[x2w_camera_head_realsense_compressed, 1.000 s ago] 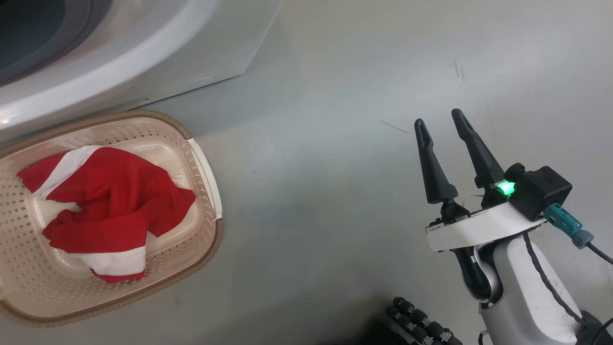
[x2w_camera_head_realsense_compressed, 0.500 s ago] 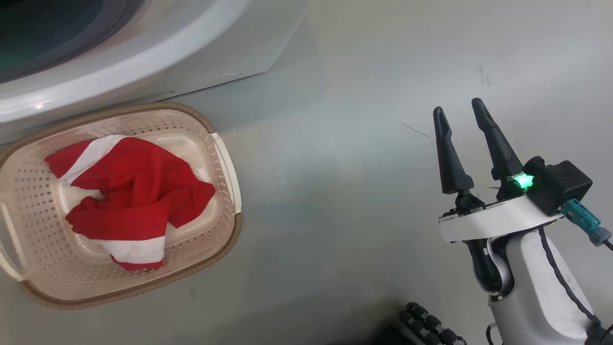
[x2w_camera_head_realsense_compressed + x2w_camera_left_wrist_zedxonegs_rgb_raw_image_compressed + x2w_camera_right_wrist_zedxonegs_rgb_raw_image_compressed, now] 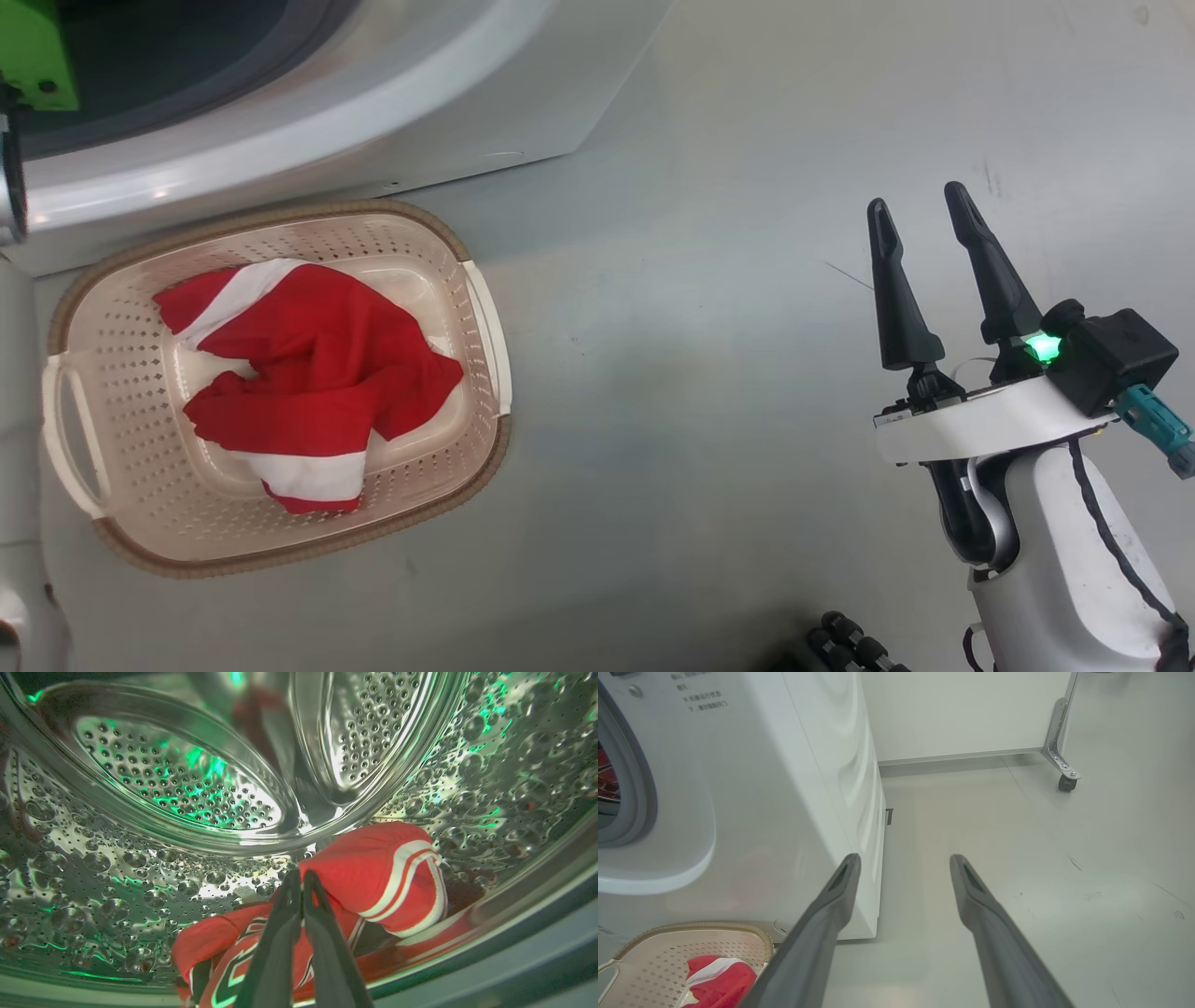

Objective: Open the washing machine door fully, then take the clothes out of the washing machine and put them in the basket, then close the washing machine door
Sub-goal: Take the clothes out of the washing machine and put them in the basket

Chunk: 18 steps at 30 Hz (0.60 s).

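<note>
Camera shift is logged against the earlier head pictures: the whole scene is displaced to the right of the frame, so no travel is credited to the basket [image 3: 121, 439]. A green part [image 3: 33, 47] is now admitted at the far left edge.

Head view: the basket is set on the floor [image 3: 700, 420] just near of the washing machine [image 3: 420, 103], and one red jersey [image 3: 317, 373] is crumpled inside it. The right gripper [image 3: 918, 201] is held well apart to the right, fingers spread, nothing between them. No writing is seen.

Left wrist view: the left gripper [image 3: 301, 877] is inside the drum [image 3: 177, 793], fingers pressed together against the remaining clothes [image 3: 383, 872]. Whether a fold is nipped cannot be told. Black, white-edged lettering [image 3: 238, 961] is partly hidden and unreadable.

Right wrist view: small grey print [image 3: 698, 693] high on the machine's front is too small to be read; no brand is made out.

Risks, as judged:
- If no cloth is caught, the left gripper would be withdrawn empty.
- A thin pinch could slip as fabric drags over the drum's lip.
- A trailing sleeve could miss the small basket and land on the floor.
</note>
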Tool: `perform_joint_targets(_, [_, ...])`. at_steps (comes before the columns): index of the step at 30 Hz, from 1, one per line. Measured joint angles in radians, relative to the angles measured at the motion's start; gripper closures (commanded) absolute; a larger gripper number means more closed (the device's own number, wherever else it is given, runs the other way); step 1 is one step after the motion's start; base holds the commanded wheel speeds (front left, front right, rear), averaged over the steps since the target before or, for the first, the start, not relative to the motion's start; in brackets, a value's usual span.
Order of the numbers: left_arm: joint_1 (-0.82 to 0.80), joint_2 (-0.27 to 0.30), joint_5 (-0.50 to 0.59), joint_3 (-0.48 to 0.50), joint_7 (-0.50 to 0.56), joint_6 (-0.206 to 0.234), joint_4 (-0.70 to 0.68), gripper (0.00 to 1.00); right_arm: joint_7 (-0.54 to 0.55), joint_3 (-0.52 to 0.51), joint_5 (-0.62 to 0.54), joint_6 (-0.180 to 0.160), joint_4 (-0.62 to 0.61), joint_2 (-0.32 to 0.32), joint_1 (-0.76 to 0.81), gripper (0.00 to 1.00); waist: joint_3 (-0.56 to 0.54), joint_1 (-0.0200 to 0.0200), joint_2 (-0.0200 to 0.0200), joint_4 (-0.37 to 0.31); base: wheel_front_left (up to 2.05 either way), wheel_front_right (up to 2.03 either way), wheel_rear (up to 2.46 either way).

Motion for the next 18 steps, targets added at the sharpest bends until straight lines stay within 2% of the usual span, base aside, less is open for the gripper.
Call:
perform_joint_targets(7, [0.124,-0.063,-0.033,0.02,-0.143,0.008,-0.075,1.0,0.0,-0.009,-0.016,0.0,0.002,-0.01,0.002,0.0,-0.033,0.0,0.0,0.034,0.0,0.0,0.0])
perform_joint_targets(15, [0.254,-0.105,-0.051,0.045,-0.248,0.008,-0.132,1.0,0.0,-0.01,-0.029,0.0,0.01,-0.017,0.013,0.0,-0.08,0.0,0.0,0.063,0.0,0.0,0.0])
perform_joint_targets(18, [0.305,-0.137,-0.057,0.044,-0.294,0.01,-0.165,1.0,0.0,-0.015,-0.035,0.0,0.013,-0.022,0.023,0.0,-0.103,0.0,0.0,0.076,0.0,0.0,0.0])
